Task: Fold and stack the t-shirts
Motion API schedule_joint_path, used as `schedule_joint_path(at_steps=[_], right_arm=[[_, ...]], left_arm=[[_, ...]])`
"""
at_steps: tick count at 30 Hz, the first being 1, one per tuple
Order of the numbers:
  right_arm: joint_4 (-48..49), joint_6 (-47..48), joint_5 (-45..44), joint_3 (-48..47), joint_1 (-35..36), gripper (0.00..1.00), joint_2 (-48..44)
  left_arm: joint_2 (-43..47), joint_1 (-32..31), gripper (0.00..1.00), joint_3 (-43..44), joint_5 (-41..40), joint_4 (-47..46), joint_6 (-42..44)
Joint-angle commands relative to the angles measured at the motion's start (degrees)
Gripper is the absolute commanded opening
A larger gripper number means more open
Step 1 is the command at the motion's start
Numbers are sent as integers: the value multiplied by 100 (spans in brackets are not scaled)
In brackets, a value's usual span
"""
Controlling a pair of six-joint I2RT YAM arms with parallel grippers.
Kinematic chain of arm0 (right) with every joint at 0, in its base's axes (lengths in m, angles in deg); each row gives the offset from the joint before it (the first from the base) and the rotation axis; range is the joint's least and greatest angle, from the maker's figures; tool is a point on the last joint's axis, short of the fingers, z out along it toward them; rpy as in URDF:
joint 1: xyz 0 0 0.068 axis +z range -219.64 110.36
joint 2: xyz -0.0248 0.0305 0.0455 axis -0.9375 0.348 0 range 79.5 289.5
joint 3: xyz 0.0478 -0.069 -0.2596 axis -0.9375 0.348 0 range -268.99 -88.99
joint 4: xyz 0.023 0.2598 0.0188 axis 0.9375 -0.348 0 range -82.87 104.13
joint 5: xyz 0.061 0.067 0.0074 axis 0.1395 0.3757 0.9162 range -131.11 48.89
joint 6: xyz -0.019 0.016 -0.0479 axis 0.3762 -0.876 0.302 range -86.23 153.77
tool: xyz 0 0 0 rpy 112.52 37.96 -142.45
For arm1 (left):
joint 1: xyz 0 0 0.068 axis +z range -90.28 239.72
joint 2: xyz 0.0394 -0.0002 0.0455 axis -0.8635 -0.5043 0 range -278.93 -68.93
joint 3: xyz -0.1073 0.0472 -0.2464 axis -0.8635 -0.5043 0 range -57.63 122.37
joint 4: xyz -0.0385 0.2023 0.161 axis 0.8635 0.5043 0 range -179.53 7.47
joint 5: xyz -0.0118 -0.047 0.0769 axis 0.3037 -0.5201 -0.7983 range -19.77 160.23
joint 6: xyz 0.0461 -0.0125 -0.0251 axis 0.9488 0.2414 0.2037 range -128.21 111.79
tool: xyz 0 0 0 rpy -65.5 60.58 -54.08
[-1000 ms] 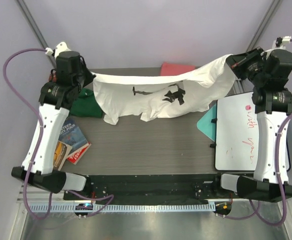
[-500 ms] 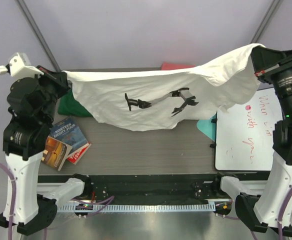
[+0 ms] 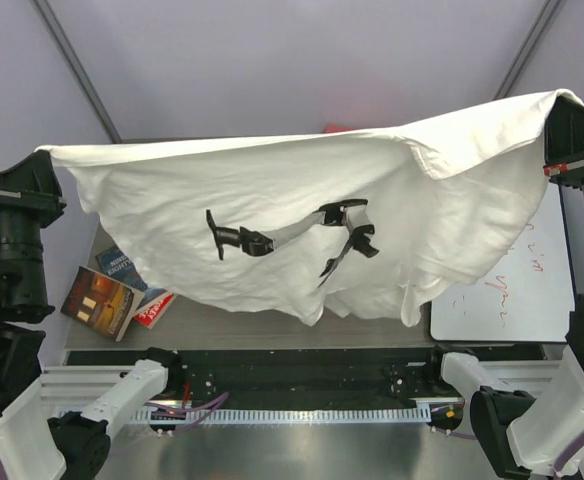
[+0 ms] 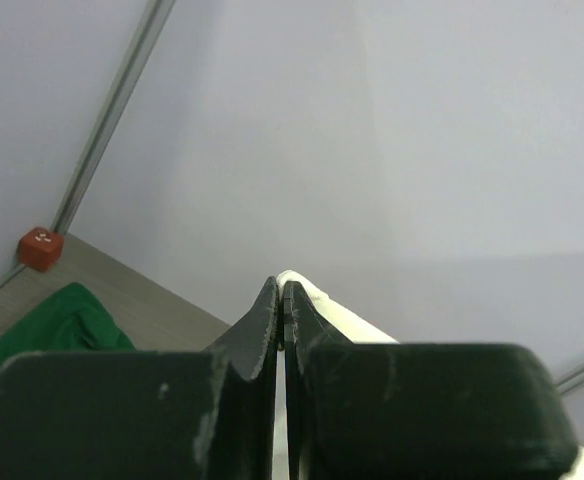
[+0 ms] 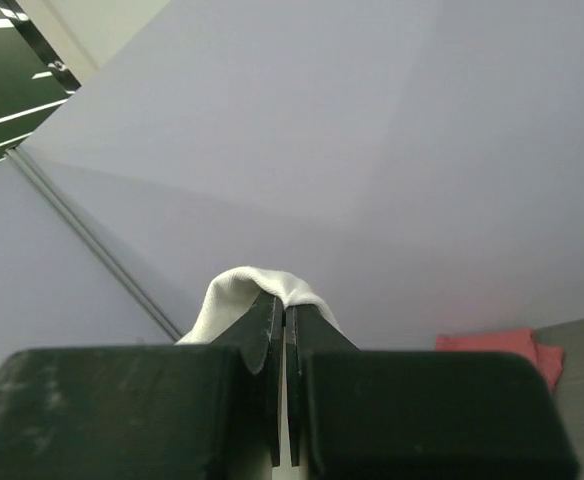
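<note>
The large white t-shirt [image 3: 272, 185], with a black print on it, hangs spread wide high above the table. My left gripper [image 3: 44, 160] is shut on its left corner and my right gripper [image 3: 564, 105] is shut on its right corner. In the left wrist view the left gripper [image 4: 282, 290] pinches a fold of white cloth [image 4: 332, 310]. The right gripper [image 5: 284, 300] has white cloth [image 5: 242, 290] draped over its tips. The dark green t-shirt [image 4: 57, 325] lies bunched on the table far left. The coral-pink t-shirt [image 5: 497, 350] lies at the back of the table.
Printed books [image 3: 112, 295] lie on the table's left side under the hanging shirt. A whiteboard [image 3: 512, 295] with red writing lies on the right. A small red cube [image 4: 40, 248] sits at the far left corner. Grey walls enclose the table.
Both arms have risen and swung outward toward the camera. The white t-shirt has come up off the table and spread out wide between them.
</note>
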Motion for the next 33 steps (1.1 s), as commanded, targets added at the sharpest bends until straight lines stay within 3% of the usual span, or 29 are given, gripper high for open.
schedule_joint_path(at_steps=[1, 3, 14, 23, 33], right_arm=[[-76, 146, -312, 173, -30, 1, 427], [-51, 164, -260, 295, -30, 1, 525], [1057, 5, 435, 3055, -4, 1, 1412], [1637, 111, 277, 4207, 242, 1, 1957], [1743, 102, 320, 4024, 769, 1, 3336]], left_arm=[[-475, 26, 0, -265, -477, 98, 43], [-625, 26, 0, -545, -311, 195, -45], [-2126, 87, 0, -2076, -362, 46, -266], [-3630, 412, 0, -1963, -257, -288, -11], [-5826, 597, 0, -997, 130, -351, 314]])
